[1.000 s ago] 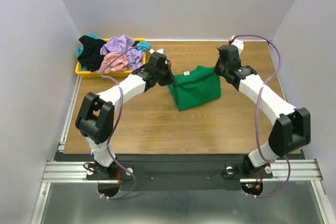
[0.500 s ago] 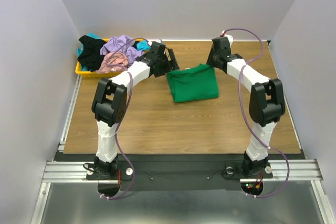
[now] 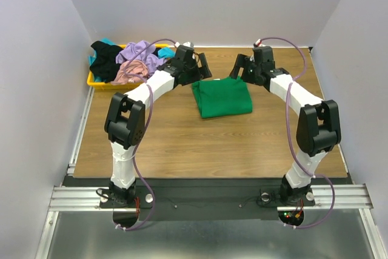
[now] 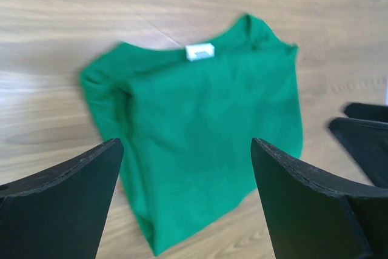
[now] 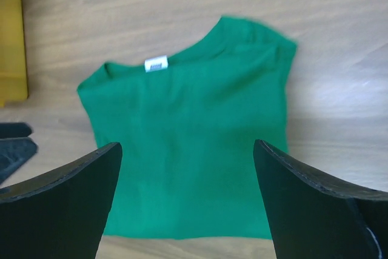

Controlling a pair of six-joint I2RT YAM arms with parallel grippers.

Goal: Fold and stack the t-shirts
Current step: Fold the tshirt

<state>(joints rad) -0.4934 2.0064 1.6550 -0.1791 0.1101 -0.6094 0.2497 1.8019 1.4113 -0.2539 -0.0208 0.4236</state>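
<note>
Both your left fingers point(image 4: 60, 204) and right fingers point(image 5: 60, 204) stand wide open, empty; the green t-shirt point(image 3: 222, 97) lies folded on the desk point(image 3: 182, 144) between them.

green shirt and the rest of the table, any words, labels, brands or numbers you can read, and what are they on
White neck label on the green t-shirt: faint dark print, too blurred to read in either wrist view.
No other words, brands, numbers or signs show, on the yellow tray or the table.
</note>
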